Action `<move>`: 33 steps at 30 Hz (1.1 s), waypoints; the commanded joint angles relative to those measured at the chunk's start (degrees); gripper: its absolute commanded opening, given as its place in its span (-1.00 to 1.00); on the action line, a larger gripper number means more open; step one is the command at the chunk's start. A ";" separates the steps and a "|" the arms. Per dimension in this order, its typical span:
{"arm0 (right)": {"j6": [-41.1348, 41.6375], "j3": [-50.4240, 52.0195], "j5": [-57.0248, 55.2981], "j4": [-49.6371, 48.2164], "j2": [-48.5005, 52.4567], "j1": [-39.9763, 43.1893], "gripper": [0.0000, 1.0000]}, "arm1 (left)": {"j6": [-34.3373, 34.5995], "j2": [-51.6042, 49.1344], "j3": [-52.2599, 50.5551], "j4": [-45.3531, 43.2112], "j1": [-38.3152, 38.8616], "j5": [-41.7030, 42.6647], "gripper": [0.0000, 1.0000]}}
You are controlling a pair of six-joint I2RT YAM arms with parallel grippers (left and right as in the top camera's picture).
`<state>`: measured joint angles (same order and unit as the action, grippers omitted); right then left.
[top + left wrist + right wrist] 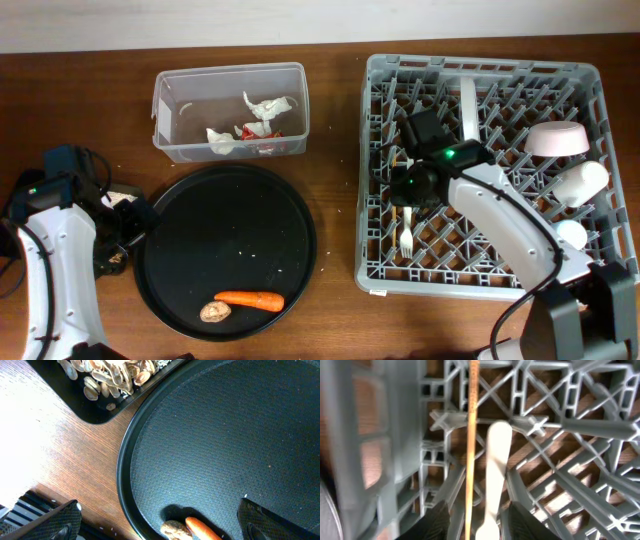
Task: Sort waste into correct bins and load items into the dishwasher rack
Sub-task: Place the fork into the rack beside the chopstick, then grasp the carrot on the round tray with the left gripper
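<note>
Two arms work at the table, one on each side of the large round black tray (195,235).

Left gripper (128,222): it hangs over the round tray's left rim. Its fingers (50,520) are spread wide and hold nothing.

Right gripper (410,185): it is well to the right of the round tray, low inside the dishwasher rack (372,270). Its fingers (527,522) stand apart on either side of the white plastic fork (405,238) and a wooden chopstick (471,435). Gaps show beside both, so nothing is pinched. The fork lies flat on the rack grid.

Waste:
- The orange carrot (250,299) and the brown lump (215,312) lie side by side on the near part of the round tray.
- Beige food crumbs (115,375) fill the flat black tray (95,415), which sits against the round tray's left rim.
- White paper scraps (262,105) and a red wrapper (262,132) lie in the clear tub (170,115), just beyond the round tray's far edge.

Items: the pale bowl (557,138) and the white cup (580,180) sit in the side of the rack farthest from the round tray.
</note>
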<state>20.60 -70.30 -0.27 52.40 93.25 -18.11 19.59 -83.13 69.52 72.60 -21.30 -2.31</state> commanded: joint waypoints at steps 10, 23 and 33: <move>-9.68 -10.12 9.29 8.68 -5.46 -16.65 0.00 | 0.26 0.00 -0.17 -0.07 -0.07 3.08 0.99; -4.15 -10.14 4.57 18.12 -5.70 -6.03 0.01 | 3.04 0.00 -15.47 -2.67 21.31 13.70 0.99; -5.53 -10.12 4.55 19.21 -5.68 -2.86 0.00 | 25.99 0.00 -21.57 -9.92 34.25 26.82 0.99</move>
<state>15.57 -79.99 4.99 71.48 87.77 -21.39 35.92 -83.22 49.50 66.35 10.70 18.44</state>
